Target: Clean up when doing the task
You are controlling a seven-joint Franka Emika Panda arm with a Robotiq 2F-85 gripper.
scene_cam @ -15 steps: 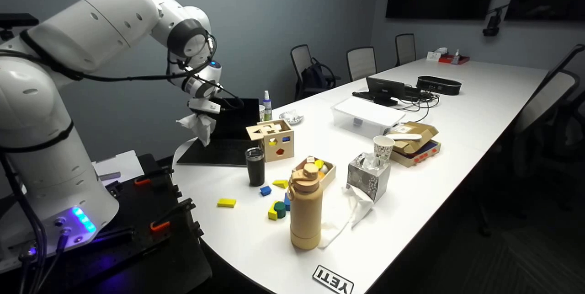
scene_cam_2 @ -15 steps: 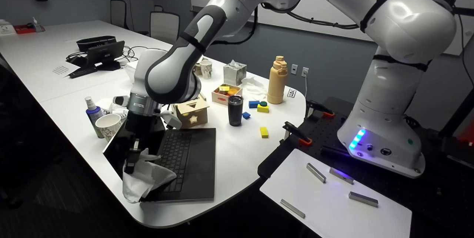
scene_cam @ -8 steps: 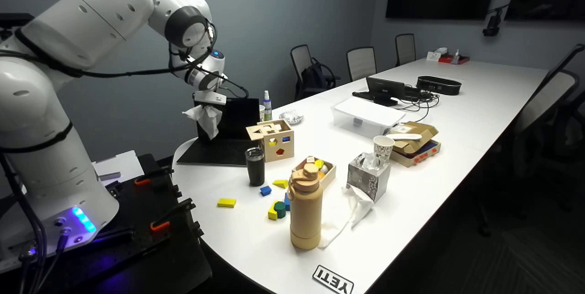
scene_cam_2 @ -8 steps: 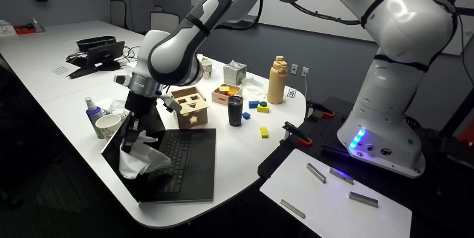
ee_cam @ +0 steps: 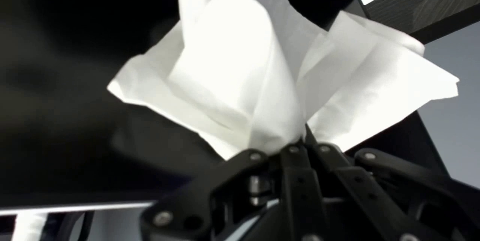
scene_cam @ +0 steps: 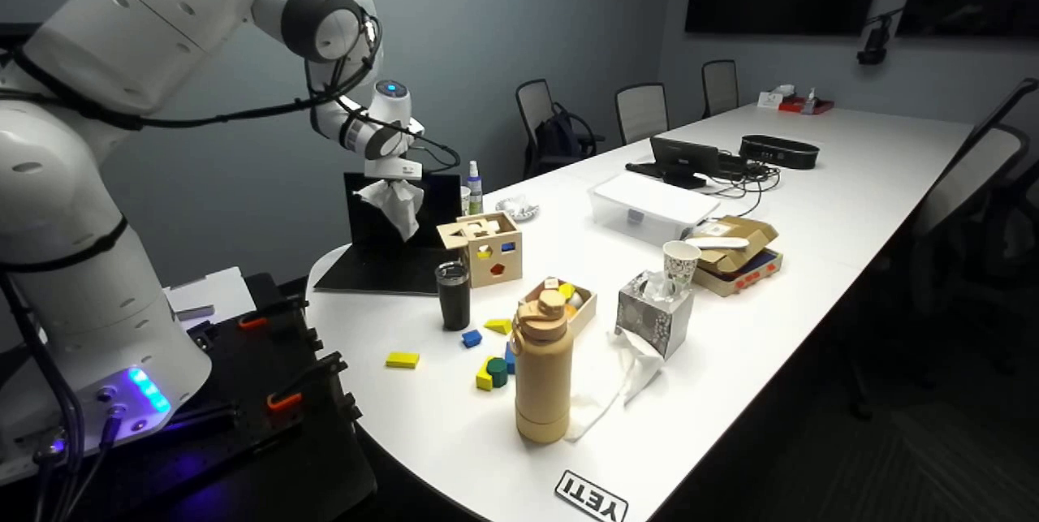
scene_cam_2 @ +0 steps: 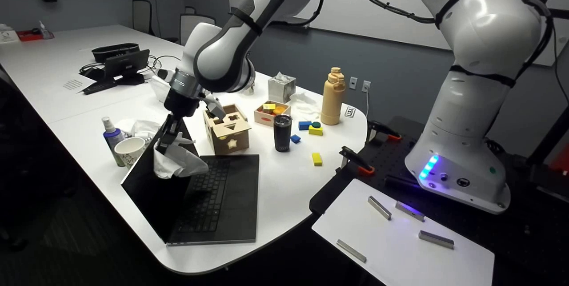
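My gripper (scene_cam_2: 164, 143) is shut on a crumpled white tissue (scene_cam_2: 180, 161), which hangs from the fingertips. In the wrist view the fingers (ee_cam: 305, 136) pinch the tissue (ee_cam: 240, 57), which spreads out in front and partly covers the fingertips. An open black laptop (scene_cam_2: 226, 206) stands at the table's corner. The tissue hangs in front of its dark screen (scene_cam_2: 149, 192), above the keyboard. Whether it touches the screen I cannot tell. In an exterior view the tissue (scene_cam: 398, 204) also shows before the laptop screen (scene_cam: 442, 217).
A wooden shape-sorter box (scene_cam_2: 229, 132) and a black tumbler (scene_cam_2: 282, 134) stand beside the laptop. A paper cup (scene_cam_2: 130, 150) and a spray bottle (scene_cam_2: 113, 137) stand behind the screen. A tan bottle (scene_cam: 544, 376), a tissue box (scene_cam: 653, 315) and several loose blocks (scene_cam: 402, 360) are on the table.
My gripper has carried the tissue along the laptop screen, from near its outer end toward the shape-sorter box, and a little upward. The laptop and other objects have not visibly moved.
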